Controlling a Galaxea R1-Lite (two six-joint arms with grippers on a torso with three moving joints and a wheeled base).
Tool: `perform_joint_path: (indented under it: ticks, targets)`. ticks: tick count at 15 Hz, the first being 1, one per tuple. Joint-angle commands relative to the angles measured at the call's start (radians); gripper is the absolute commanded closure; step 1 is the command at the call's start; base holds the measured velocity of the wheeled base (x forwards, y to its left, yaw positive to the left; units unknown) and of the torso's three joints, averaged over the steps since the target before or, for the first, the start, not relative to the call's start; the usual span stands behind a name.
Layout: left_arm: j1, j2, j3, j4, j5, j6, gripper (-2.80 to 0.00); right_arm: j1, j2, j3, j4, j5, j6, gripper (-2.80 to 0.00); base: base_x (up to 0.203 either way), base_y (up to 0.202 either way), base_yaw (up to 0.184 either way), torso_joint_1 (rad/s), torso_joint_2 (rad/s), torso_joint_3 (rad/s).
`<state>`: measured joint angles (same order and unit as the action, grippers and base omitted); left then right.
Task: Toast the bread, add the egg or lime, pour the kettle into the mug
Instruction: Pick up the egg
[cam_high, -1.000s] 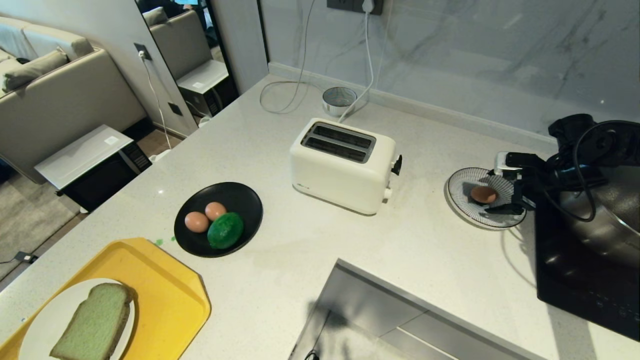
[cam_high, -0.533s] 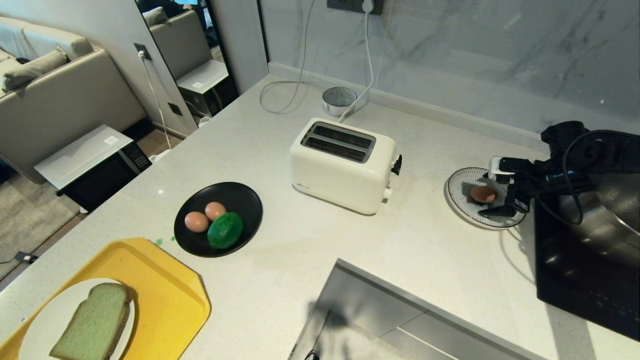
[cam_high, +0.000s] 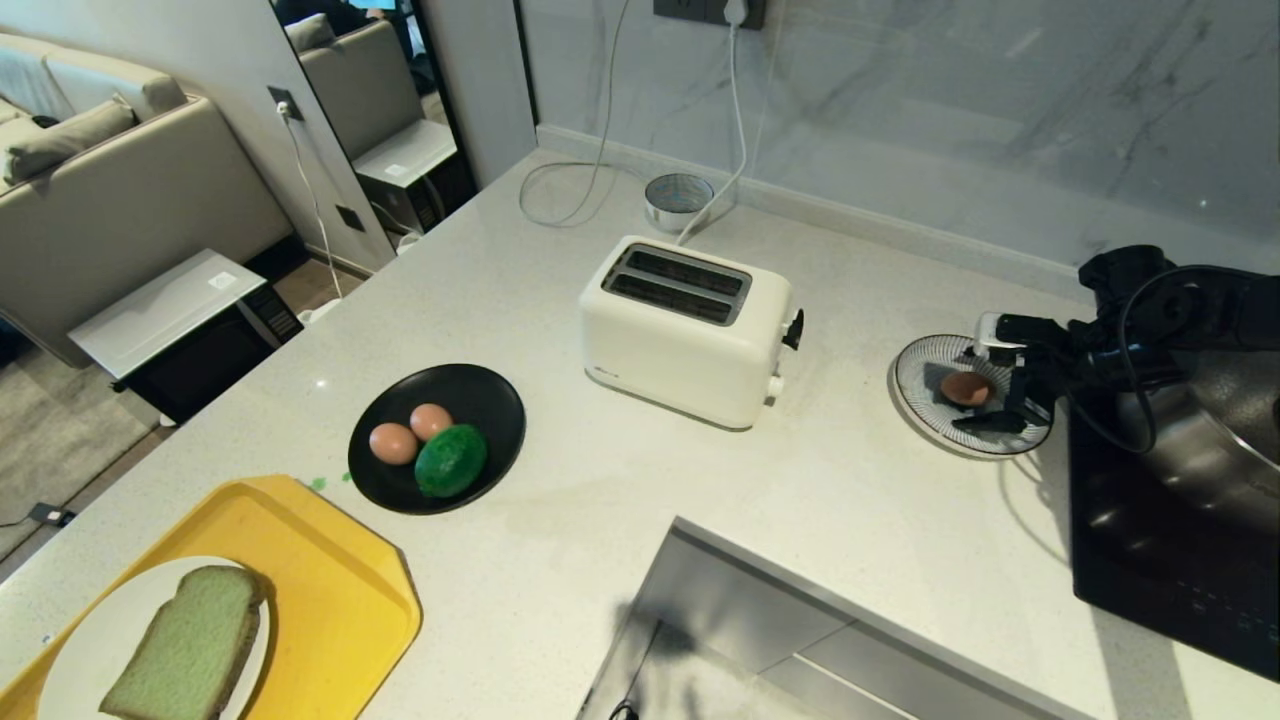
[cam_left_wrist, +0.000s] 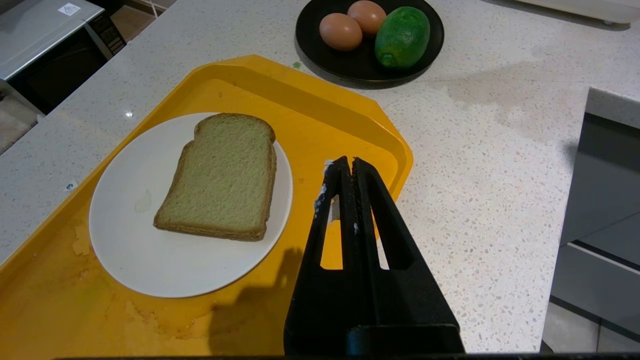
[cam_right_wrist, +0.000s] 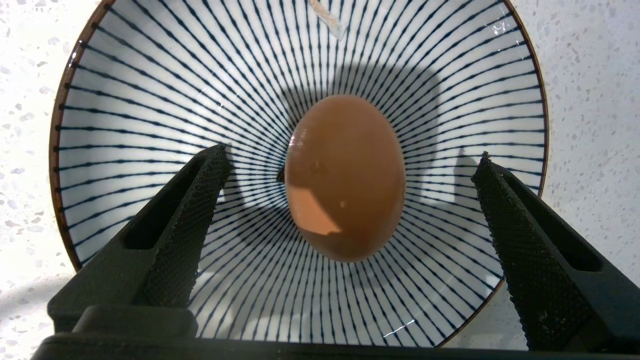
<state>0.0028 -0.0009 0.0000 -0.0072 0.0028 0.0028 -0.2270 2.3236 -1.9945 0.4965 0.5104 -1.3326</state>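
Egg (cam_right_wrist: 345, 180) probably clear of fingers (cam_right_wrist: 190, 225)

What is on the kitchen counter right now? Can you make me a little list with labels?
right gripper: open, above the striped bowl, fingers either side of an egg lying in it
left gripper: shut, over the yellow tray
bread: on a white plate on the tray
black plate: two eggs and a lime
toaster: both slots empty
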Motion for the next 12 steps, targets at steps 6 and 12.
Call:
perform_joint_path:
  ticks: [6, 12]
  targets:
    - [0.000, -0.001, 0.000, 0.000, 0.000, 0.000, 0.00, 0.000, 0.016, 0.000, -0.004, 0.002, 0.006, 0.00, 0.000, 0.000, 0.000, 0.000, 0.00, 0.000]
    - [0.000, 0.001, 0.000, 0.000, 0.000, 0.002, 0.00, 0.000, 0.016, 0.000, -0.003, 0.003, 0.007, 0.00, 0.000, 0.000, 0.000, 0.000, 0.00, 0.000]
